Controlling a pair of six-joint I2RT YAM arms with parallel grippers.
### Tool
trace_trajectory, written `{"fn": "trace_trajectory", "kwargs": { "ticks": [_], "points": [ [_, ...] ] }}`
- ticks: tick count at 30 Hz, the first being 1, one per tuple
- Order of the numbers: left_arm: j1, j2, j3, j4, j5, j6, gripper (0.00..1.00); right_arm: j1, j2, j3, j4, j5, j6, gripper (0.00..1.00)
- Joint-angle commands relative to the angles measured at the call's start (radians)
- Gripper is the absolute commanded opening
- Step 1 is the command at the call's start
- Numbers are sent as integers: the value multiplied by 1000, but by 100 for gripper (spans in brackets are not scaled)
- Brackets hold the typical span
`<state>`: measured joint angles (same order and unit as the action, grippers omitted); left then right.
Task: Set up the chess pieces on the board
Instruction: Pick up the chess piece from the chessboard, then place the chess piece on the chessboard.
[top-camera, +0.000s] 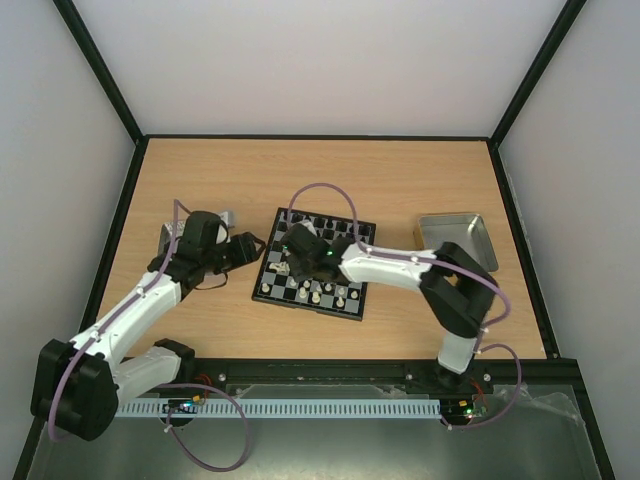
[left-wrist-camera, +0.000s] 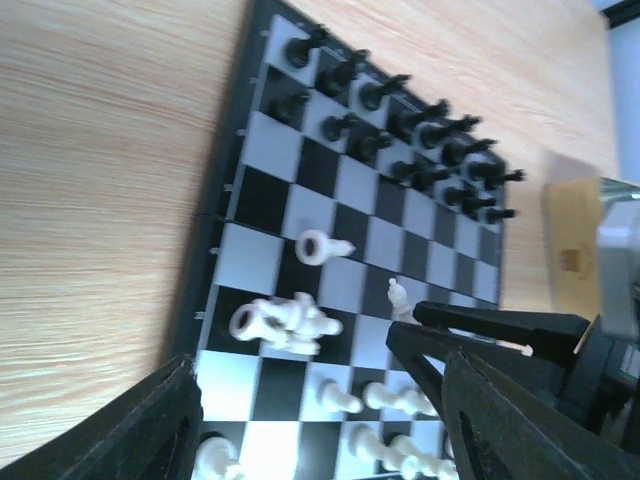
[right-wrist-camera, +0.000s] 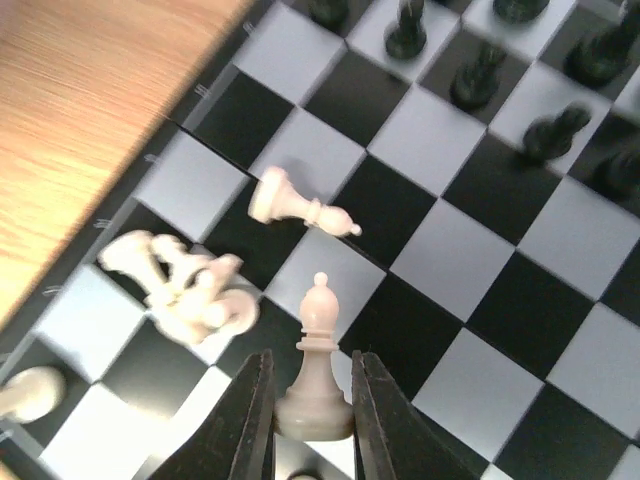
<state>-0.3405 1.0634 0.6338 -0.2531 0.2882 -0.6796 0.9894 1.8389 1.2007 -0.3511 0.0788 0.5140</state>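
The right gripper (right-wrist-camera: 312, 360) pinches a cream bishop (right-wrist-camera: 315, 345) by its base. The two fingers (right-wrist-camera: 250, 420) press against either side of the foot, and the piece stands upright between them over the board (right-wrist-camera: 400, 205). Just ahead of the fingertips and slightly to their left a toppled cream piece (right-wrist-camera: 300, 208) lies on its side across a dark and a pale square. Further to the left of the fingers, near the rim, a heap of cream pieces (right-wrist-camera: 185, 285) lies tumbled together; how many there are is hard to tell, as they overlap and blur. Far ahead and to the right of the gripper the black pieces (right-wrist-camera: 475, 75) stand in rows at the far side of the board. Beyond the rim on the left is the wooden table (right-wrist-camera: 80, 100).

The left gripper (left-wrist-camera: 320, 425) hangs low beside the board with its fingers (left-wrist-camera: 150, 430) spread wide and nothing between them. In its view the right arm's dark fingers reach in from the right, and a few standing cream pieces (left-wrist-camera: 390, 400) sit just ahead of it. From above, a metal tray (top-camera: 455, 235) lies well off to the right of the right gripper — clear of the board.
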Motion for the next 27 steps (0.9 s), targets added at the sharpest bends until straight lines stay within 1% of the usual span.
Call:
{"fn": "trace_trajectory", "kwargs": {
  "ticks": [1, 7, 9, 11, 14, 17, 19, 22, 24, 27],
  "points": [
    [7, -39, 15, 82, 174, -9, 70, -4, -194, -110, 198, -48, -122, 13],
    [8, -46, 27, 200, 432, -86, 76, -5, -403, -287, 449, -243, -259, 13],
    [8, -51, 25, 255, 509, -131, 76, -5, -463, -341, 518, -301, -301, 13],
    [10, -52, 11, 324, 589, -191, 74, -5, -499, -363, 550, -357, -341, 13],
    [12, -56, 7, 352, 652, -233, 68, -4, -526, -390, 590, -405, -378, 13],
    [11, -68, 14, 324, 675, -217, 62, -5, -547, -421, 629, -423, -396, 13],
    [11, -61, 16, 284, 676, -192, 55, -4, -564, -441, 655, -437, -410, 13],
    [12, -54, 7, 277, 703, -176, 42, -4, -585, -461, 685, -430, -420, 13],
    [12, -57, 10, 257, 713, -143, 39, -4, -588, -460, 678, -420, -427, 13],
    [11, -62, 27, 185, 720, -62, 36, -4, -591, -461, 671, -417, -430, 13]
  ]
}}
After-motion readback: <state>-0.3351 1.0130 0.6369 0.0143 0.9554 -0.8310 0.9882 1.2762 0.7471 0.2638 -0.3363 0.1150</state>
